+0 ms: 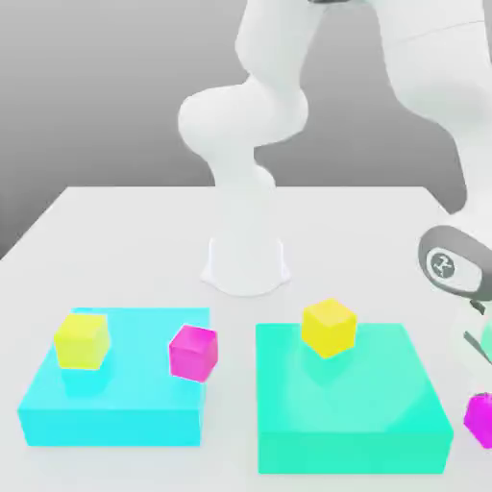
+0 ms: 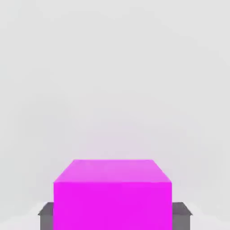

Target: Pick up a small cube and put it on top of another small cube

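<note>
Grab: looks done | end effector (image 2: 112, 216): closed on pink cube (image 1: 479, 420) | cube spot: lower right of the exterior view's frame | lift: can't tell | left to do: carry it, set it on another small cube, let go

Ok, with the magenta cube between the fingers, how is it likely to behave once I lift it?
The magenta cube will probably stay rigid, given its straight edges. Its flat sides, with a finger against each, should make twisting unlikely. Set down on a flat face, it likely won't roll.
</note>
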Controlling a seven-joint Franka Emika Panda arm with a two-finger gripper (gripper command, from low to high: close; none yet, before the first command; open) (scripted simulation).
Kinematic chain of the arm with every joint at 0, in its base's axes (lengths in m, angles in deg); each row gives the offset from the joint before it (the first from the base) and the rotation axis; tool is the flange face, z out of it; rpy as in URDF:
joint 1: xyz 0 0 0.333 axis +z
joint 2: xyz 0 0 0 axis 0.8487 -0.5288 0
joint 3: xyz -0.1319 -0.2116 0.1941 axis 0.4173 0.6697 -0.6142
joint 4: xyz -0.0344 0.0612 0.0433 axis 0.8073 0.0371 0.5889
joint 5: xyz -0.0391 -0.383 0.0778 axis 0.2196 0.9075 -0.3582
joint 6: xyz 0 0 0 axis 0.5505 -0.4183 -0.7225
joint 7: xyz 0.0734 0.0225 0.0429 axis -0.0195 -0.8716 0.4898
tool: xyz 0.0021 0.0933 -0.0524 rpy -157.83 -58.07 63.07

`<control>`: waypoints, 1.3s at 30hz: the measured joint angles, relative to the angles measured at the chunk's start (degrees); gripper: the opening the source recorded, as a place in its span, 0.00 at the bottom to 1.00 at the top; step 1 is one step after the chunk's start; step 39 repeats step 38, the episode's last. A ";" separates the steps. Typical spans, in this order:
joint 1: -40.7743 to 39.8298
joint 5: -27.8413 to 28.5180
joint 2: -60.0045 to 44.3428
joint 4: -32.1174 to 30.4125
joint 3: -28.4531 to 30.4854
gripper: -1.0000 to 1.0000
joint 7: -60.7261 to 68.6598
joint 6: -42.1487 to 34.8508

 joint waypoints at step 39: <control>-29.67 6.41 40.43 -32.07 22.90 1.00 76.20 -7.87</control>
